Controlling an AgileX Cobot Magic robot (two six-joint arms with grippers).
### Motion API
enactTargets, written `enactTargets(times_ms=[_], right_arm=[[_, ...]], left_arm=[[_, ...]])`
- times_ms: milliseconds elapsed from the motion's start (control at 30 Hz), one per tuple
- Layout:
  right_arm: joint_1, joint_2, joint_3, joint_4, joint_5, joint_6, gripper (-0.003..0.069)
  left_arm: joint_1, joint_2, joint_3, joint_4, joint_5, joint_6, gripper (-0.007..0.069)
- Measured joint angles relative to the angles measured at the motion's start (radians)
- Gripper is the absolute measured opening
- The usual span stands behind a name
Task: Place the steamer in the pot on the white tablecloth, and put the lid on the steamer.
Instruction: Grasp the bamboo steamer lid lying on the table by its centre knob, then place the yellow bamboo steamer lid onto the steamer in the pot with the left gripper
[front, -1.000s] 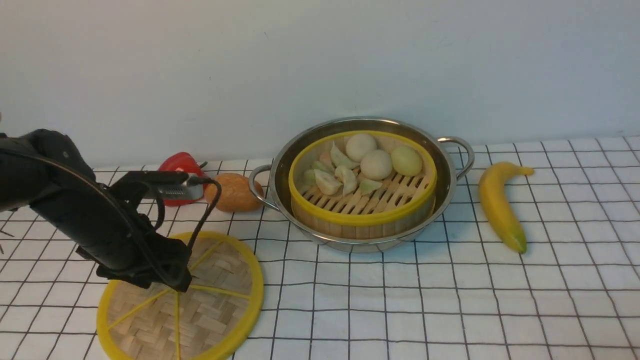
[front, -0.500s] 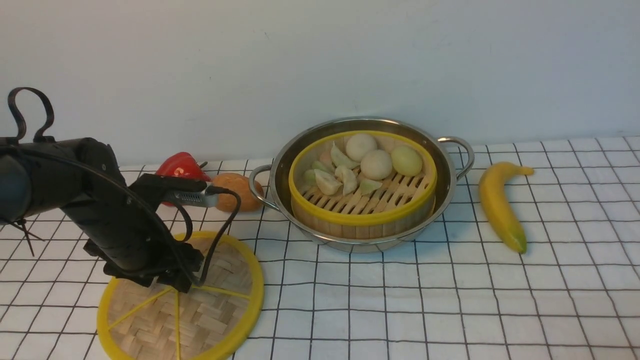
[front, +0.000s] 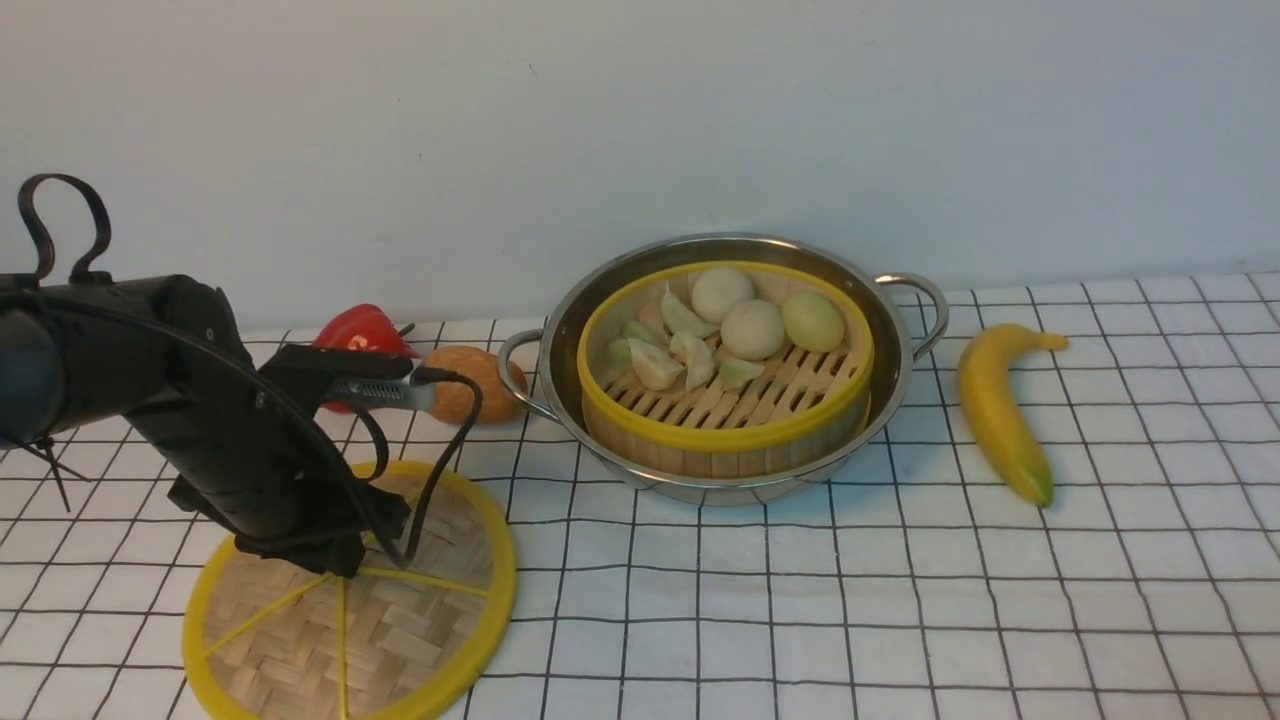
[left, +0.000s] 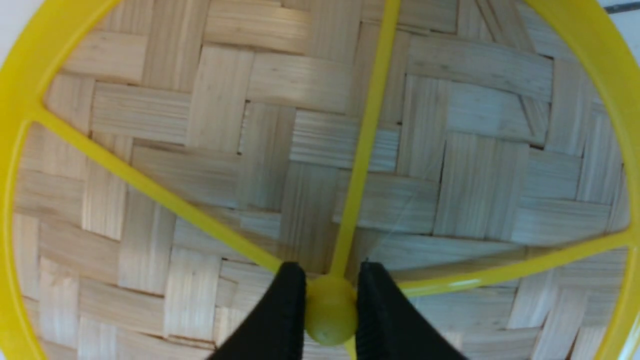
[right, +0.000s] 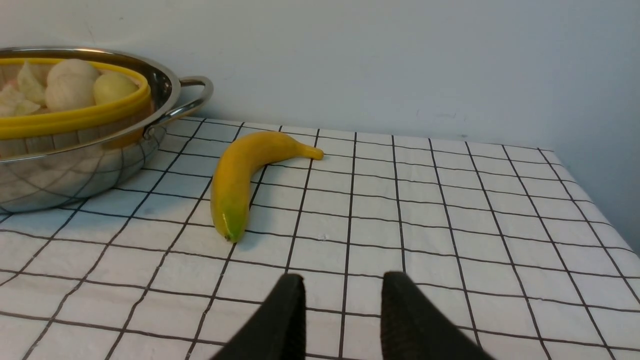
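Note:
The steamer (front: 725, 395), holding pale buns and dumplings, sits inside the steel pot (front: 900, 370) on the white tablecloth (front: 900, 600). At the front left lies the lid (front: 400, 620), a woven disc with a yellow rim and spokes. My left gripper (front: 345, 565) stands over its middle. In the left wrist view the left gripper (left: 330, 272) is shut on the lid's round yellow hub (left: 330, 310), one black finger on each side. My right gripper (right: 342, 282) shows only in its wrist view, open above bare cloth with nothing between its fingers.
A yellow banana (front: 1000, 410) lies to the right of the pot. A brown bread roll (front: 470, 385) and a red pepper (front: 360, 335) sit to the pot's left, behind the lid. A pale wall runs behind the table. The cloth's right edge (right: 595, 200) shows in the right wrist view.
The left arm stayed over the lid's middle and its fingers closed on the hub. The lid has shifted slightly left. The right gripper has not moved.

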Motion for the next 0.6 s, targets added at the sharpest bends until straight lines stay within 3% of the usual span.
enactTargets(times_ms=[167, 367, 600], right_arm=[[0.0, 0.0, 0.0, 0.0, 0.0, 0.0, 0.024], [0.0, 0.0, 0.0, 0.0, 0.0, 0.0, 0.024], [0.0, 0.0, 0.0, 0.0, -0.001, 0.0, 0.024]], left_arm=[[-0.001, -0.026, -0.062, 0.063, 0.17, 0.0, 0.0116], [-0.003, -0.111, -0.282, 0.099, 0.379, 0.034, 0.0116], [-0.096, -0.098, -0.593, 0.008, 0.402, 0.327, 0.0116]])
